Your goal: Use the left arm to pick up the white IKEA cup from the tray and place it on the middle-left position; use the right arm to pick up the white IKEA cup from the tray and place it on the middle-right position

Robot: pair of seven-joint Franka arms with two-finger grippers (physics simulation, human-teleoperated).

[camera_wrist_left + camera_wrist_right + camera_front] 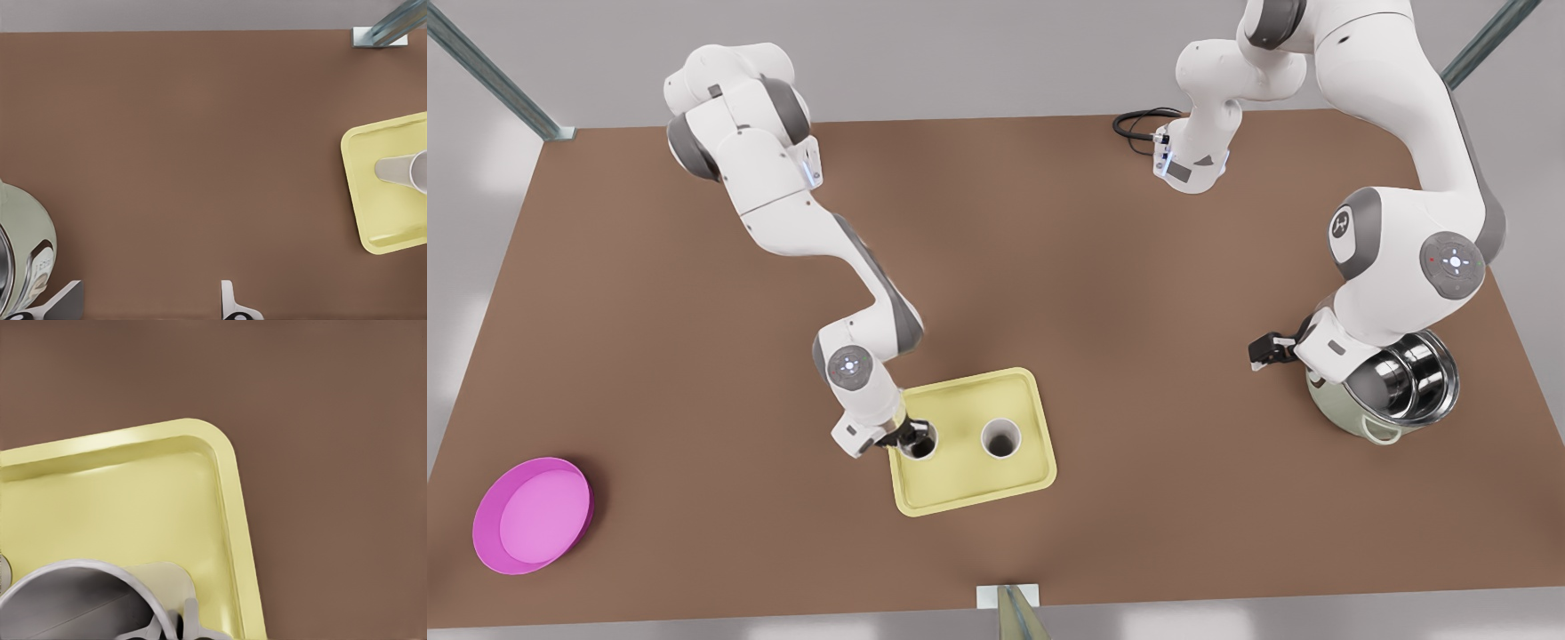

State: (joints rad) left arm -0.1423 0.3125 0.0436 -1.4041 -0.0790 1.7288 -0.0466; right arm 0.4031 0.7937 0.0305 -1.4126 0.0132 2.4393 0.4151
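Right claw (907,434) pinching the rim of cup (927,450) on tray (1040,418); left claw (148,303) wide open, empty, beside pot (23,247).

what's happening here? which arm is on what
The right tool is down at the rim of the white cup nearer the front view's left on the tray; whether it has gripped is unclear. The other cup stands upright beside it, untouched. The left tool waits open over bare table next to the pot. Both cups are on the tray; neither is placed yet.
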